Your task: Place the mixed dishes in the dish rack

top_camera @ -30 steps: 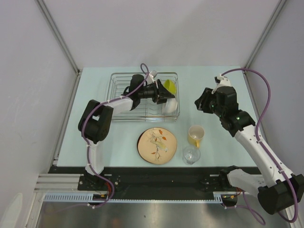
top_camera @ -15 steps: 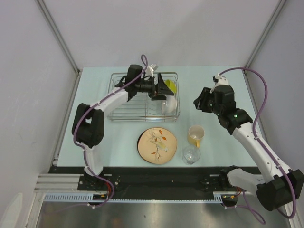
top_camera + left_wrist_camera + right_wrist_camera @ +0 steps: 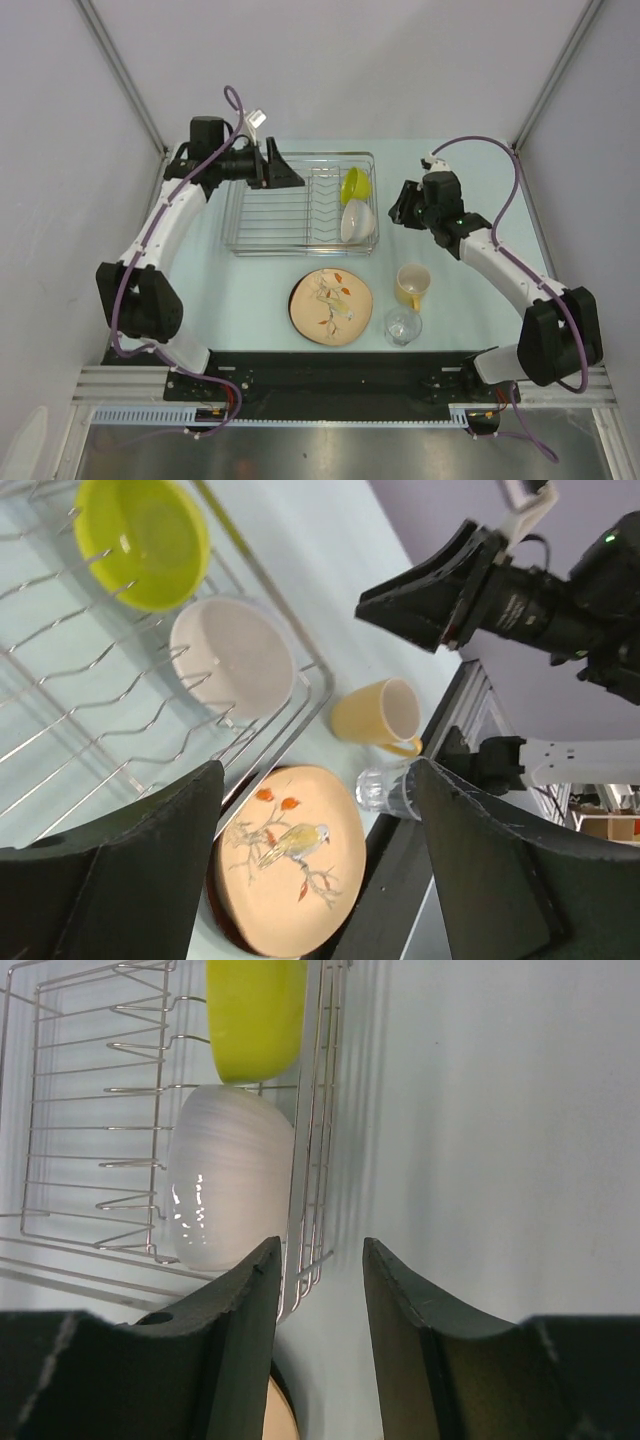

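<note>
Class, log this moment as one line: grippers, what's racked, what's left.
left gripper open, empty | right gripper open, empty | rack: green bowl, white bowl | table: plate, mug, glass

The left arm [image 3: 165, 215] and right arm [image 3: 500, 265] are showing white links between bulky black joints; a thin purple cable [image 3: 227, 97] is trailing along each; the matte black fingers [image 3: 480, 860] are tapering like wedges; a green light [image 3: 605, 537] is glowing, seemingly near the right wrist.

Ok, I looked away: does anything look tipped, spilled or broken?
Nothing stands out. The lime-green bowl and white bowl stand on edge in the dish rack; the yellow mug and clear glass are upright, no spill visible.
</note>
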